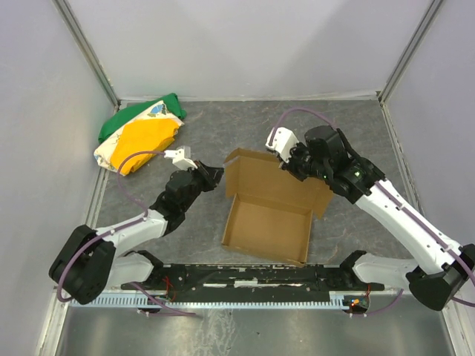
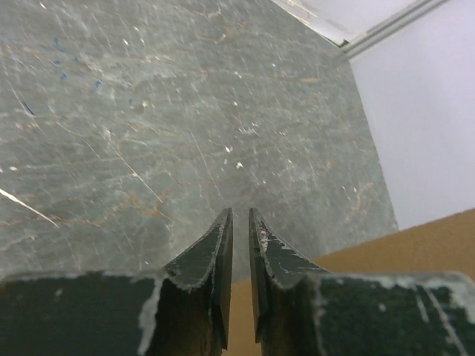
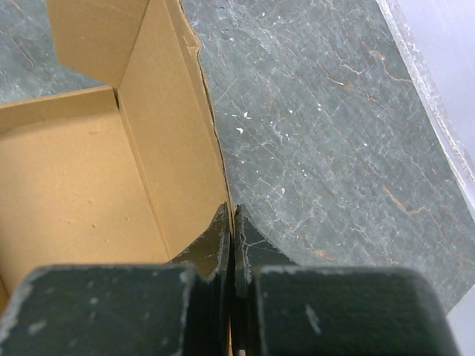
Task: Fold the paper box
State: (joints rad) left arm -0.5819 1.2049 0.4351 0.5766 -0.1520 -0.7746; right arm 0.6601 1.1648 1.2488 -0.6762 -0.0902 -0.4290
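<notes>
While the right claw [image 3: 231, 216] pinches one brown wall of the paper box [image 1: 267, 222], the left claw [image 2: 240, 216] hangs narrow; empty.

paper box [image 1: 269, 222] in the middle of the table [image 1: 356, 133], left gripper [image 1: 216, 176] just beside its far-left corner, right gripper [image 1: 286, 166] on its far wall, cloth bundle [image 1: 141, 137] away at the table's far-left corner.

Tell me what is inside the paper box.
The paper box shows only its bare brown floor; nothing lies in it. From above, its near wall may cover a thin strip of floor just behind it.
</notes>
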